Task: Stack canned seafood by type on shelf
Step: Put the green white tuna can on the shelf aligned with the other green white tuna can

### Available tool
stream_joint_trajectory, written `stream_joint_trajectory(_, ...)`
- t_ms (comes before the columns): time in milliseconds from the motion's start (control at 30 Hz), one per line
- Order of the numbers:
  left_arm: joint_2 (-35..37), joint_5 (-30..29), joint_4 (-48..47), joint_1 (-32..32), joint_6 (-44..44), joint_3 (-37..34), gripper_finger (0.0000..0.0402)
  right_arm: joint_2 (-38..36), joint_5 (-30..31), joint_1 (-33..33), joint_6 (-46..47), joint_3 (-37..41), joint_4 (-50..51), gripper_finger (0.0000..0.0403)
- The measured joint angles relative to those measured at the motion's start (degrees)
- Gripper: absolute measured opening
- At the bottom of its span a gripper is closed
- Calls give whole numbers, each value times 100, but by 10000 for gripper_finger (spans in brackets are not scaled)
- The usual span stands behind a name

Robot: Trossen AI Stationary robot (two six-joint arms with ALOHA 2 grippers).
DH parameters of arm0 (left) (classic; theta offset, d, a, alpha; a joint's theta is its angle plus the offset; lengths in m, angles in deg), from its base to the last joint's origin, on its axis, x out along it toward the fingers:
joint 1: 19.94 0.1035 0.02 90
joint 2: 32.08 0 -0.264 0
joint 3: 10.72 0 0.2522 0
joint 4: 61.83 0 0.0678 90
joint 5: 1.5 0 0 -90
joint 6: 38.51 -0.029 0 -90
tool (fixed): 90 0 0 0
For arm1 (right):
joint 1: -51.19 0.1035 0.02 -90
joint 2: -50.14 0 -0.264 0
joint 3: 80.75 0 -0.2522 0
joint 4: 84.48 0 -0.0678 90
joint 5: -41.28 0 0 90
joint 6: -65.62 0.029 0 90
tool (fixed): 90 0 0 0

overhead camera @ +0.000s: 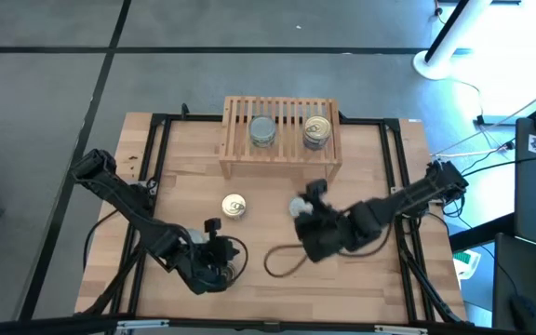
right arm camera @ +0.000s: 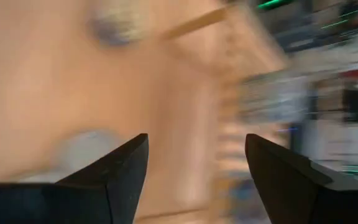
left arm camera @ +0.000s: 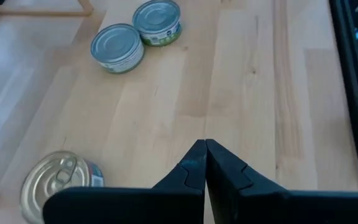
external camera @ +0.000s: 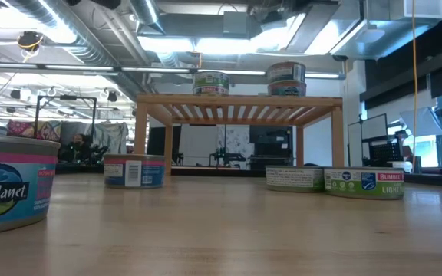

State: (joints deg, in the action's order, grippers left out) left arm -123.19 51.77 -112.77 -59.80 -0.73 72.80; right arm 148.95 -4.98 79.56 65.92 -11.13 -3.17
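Observation:
The shelf (overhead camera: 282,160) stands at the table's far middle. On its slats sit a silver-topped tin (overhead camera: 262,131) and a gold-topped tin (overhead camera: 317,131); the low view shows the latter as a stack of two (external camera: 285,79). A gold-topped tin (overhead camera: 234,206) and two silver-topped tins (left arm camera: 117,48) (left arm camera: 158,22) rest flat on the table. Another tin (external camera: 10,184) stands close to the low camera. My left gripper (left arm camera: 205,165) hovers shut near the gold tin (left arm camera: 58,183), touching nothing. My right gripper (right arm camera: 194,168) is open above the table, over the silver tins (overhead camera: 298,207).
A black cable loop (overhead camera: 282,261) hangs over the table between the arms. A black frame (overhead camera: 403,177) runs along the table's sides. Bare wood lies in front of the shelf and toward the near right.

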Motion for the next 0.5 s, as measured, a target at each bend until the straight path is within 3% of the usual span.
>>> stream_joint_trajectory(133,0,2,125,31,-163,0,4,2,-781,401,670,357,22,269)
stream_joint_trajectory(500,0,2,368,369,-493,0,4,4,-227,1193,1808,1838,-115,269)
